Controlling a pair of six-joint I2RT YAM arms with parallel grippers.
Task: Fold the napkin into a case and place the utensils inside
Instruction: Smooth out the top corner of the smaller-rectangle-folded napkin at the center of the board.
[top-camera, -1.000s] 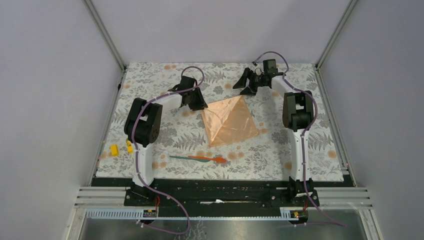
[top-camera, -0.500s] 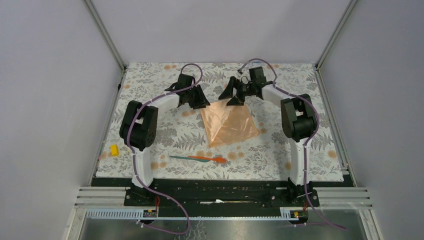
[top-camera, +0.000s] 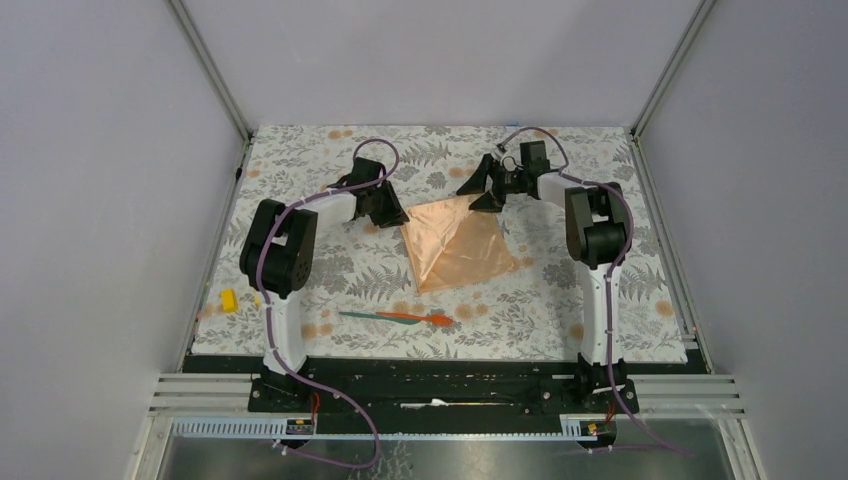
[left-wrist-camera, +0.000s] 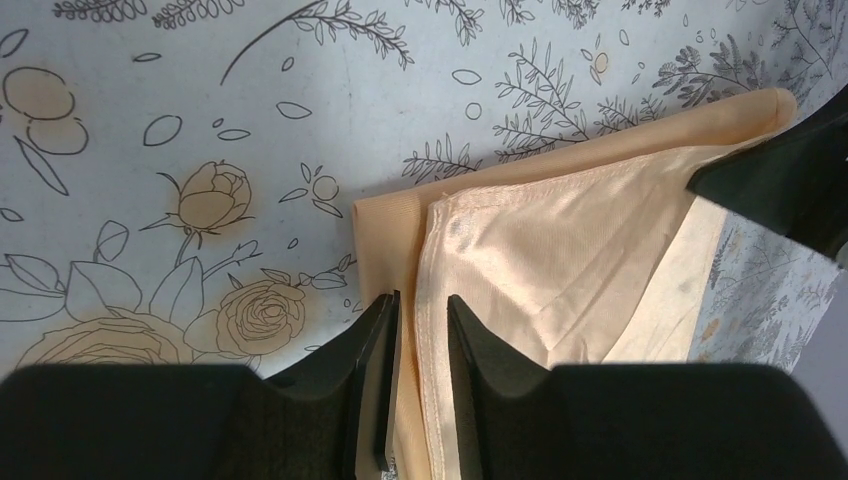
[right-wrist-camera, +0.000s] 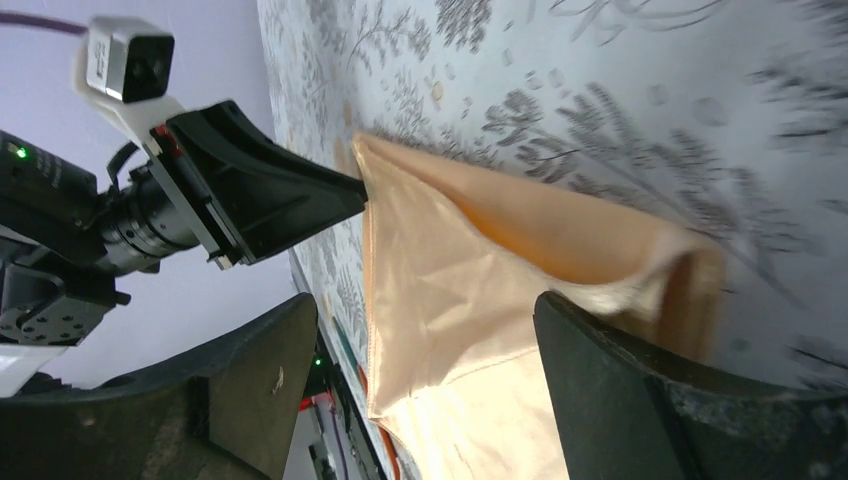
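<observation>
Left gripper (left-wrist-camera: 420, 305), jaws narrowly parted, straddles the napkin's (top-camera: 460, 245) left hem; right gripper (right-wrist-camera: 425, 305) gapes wide around its curled far corner, mid-tablecloth (top-camera: 620, 300).

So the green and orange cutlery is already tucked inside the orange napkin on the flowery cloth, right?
Not quite. The cutlery isn't inside the napkin. It lies out in the open on the flowery cloth, apart from the napkin and closer to the arm bases. The top view shows this. The rest is right: the orange napkin does lie on the flowery cloth.
</observation>
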